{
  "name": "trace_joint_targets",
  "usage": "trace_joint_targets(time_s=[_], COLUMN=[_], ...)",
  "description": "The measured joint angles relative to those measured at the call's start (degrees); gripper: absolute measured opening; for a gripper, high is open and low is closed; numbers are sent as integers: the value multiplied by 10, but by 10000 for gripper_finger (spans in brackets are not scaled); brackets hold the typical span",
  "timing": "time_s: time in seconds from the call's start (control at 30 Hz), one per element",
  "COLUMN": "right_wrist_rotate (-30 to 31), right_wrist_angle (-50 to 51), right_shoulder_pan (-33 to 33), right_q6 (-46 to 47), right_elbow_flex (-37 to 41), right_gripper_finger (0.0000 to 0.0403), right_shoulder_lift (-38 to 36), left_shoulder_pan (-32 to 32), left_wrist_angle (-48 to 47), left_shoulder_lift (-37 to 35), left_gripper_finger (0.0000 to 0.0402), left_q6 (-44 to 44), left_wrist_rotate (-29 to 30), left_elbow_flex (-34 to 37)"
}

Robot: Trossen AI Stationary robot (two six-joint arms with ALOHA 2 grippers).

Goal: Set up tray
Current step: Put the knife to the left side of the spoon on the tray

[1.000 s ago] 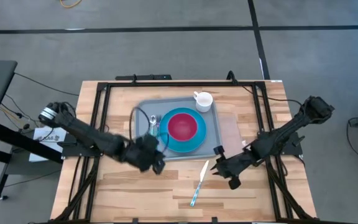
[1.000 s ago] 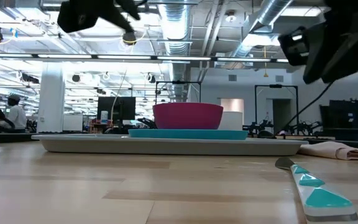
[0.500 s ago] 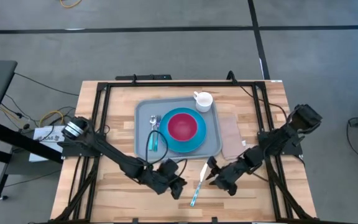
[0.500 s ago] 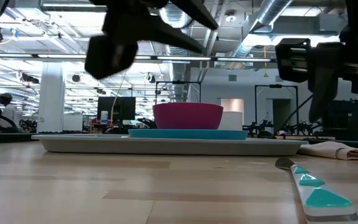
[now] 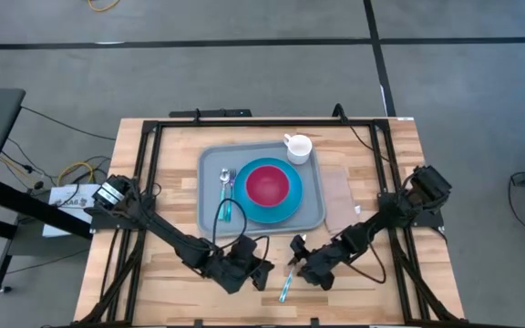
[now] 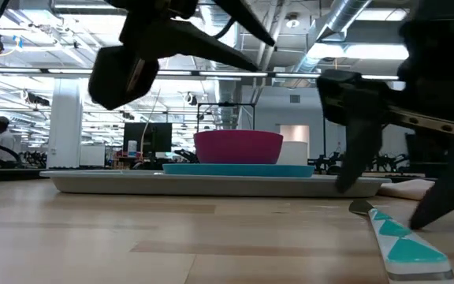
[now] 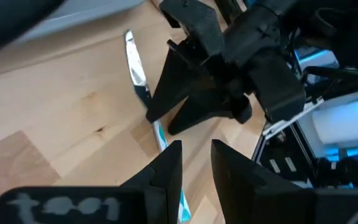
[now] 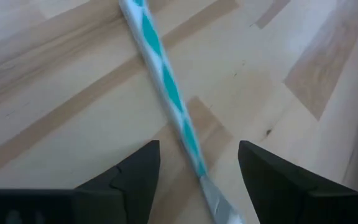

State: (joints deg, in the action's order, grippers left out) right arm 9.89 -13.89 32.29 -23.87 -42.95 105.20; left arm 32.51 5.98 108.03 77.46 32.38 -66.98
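Note:
The grey-blue tray [image 5: 210,173] lies at the table's middle. It carries a blue plate [image 5: 285,210] with a magenta bowl [image 5: 268,183], a white cup [image 5: 297,147], and cutlery [image 5: 225,193] on its left part. A knife [image 5: 289,273] with a teal-and-white handle lies flat on the wood, near of the tray. My right gripper [image 8: 194,168] is open and low over the knife [image 8: 163,87], one finger on each side, not touching it. My left gripper [image 5: 264,271] hovers just left of the knife, a narrow gap [image 7: 196,165] between its fingers, nothing in it.
A beige folded napkin [image 5: 339,199] lies on the table right of the tray. A black frame [image 5: 144,182] runs along the table's edges. Bare wood shows near of the tray, on both sides of the knife [image 6: 400,241].
My left gripper has left the tray's left part and swung toward the near edge, stopping beside the knife. My right gripper has moved toward the table's left and down over the knife, and its fingers now stand wider apart. The knife has not moved.

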Motion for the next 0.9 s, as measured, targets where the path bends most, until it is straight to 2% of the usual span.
trace_joint_targets(time_s=[0.13, 0.33, 0.63, 0.9], right_wrist_rotate=[-29, -196, -241, -246], right_wrist_angle=[3, 12, 14, 12], right_shoulder_pan=[-17, -60, -92, -90], right_q6=[-2, -4, 13, -14], right_elbow_flex=[-7, -8, -7, -5], right_gripper_finger=[211, 192, 137, 16], right_shoulder_lift=[3, 13, 24, 24], left_shoulder_pan=[14, 29, 44, 46], left_wrist_angle=[15, 22, 28, 72], left_shoulder_lift=[0, 0, 0, 0], left_gripper_finger=[64, 55, 55, 54], left_q6=[7, 37, 42, 16], left_wrist_rotate=[28, 51, 102, 100], left_elbow_flex=[0, 0, 0, 0])
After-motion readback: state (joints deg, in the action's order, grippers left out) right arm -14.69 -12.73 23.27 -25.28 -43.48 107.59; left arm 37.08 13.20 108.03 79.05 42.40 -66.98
